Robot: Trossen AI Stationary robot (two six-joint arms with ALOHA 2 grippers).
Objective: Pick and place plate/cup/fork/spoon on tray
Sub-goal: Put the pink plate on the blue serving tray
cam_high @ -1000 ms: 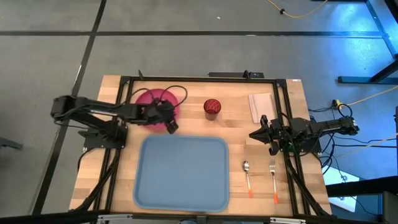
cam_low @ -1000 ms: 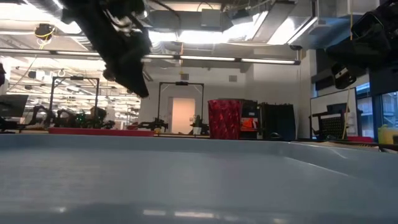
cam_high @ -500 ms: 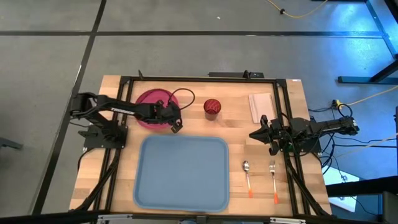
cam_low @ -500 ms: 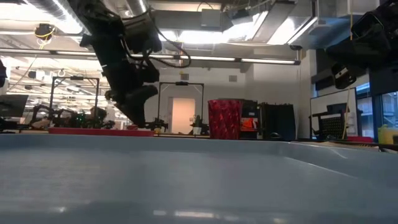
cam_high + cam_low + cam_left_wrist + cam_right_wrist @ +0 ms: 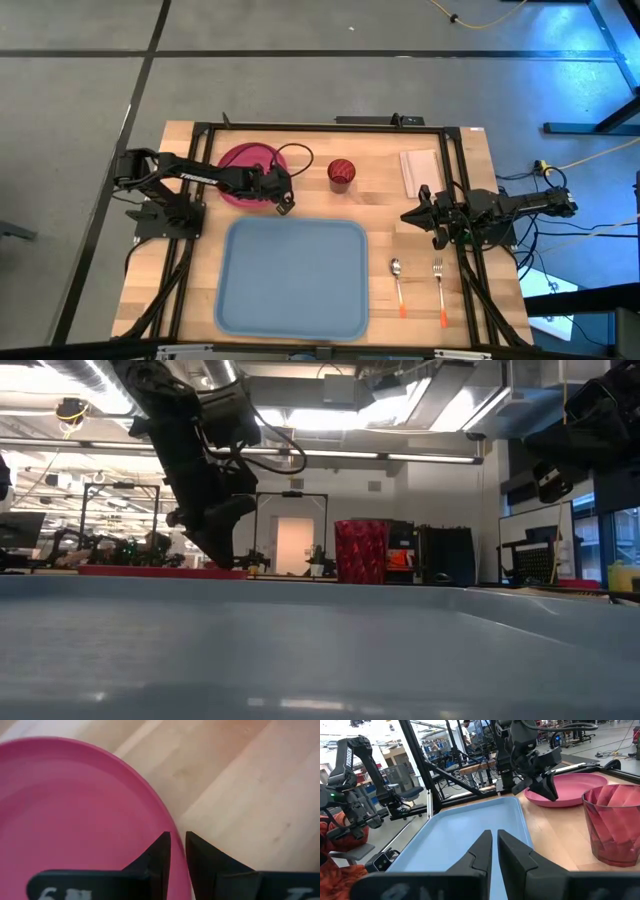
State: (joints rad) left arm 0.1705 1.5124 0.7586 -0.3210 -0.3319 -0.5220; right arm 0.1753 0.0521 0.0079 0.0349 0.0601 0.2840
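The pink-red plate lies flat on the table at the far left. My left gripper is down at the plate's near right rim, part open around it; it also shows in the low view. The dark red cup stands to the plate's right. The light blue tray lies at the middle near side. The spoon and fork lie to its right. My right gripper is shut and empty above the table's right part. My left gripper has the plate's rim between its two fingers, one finger over the plate's inside and one outside it, over the wood. The fingers slant down from above. The plate lies level on the table.
A small pale rectangular sheet lies at the far right. A black frame runs around the table's edge. The tray's rim fills the near part of the low view. Bare wood lies between the tray and the cup.
My left gripper has come almost straight down, onto the plate's near right rim. Most of this happened in the first half second. The plate has stayed where it was.
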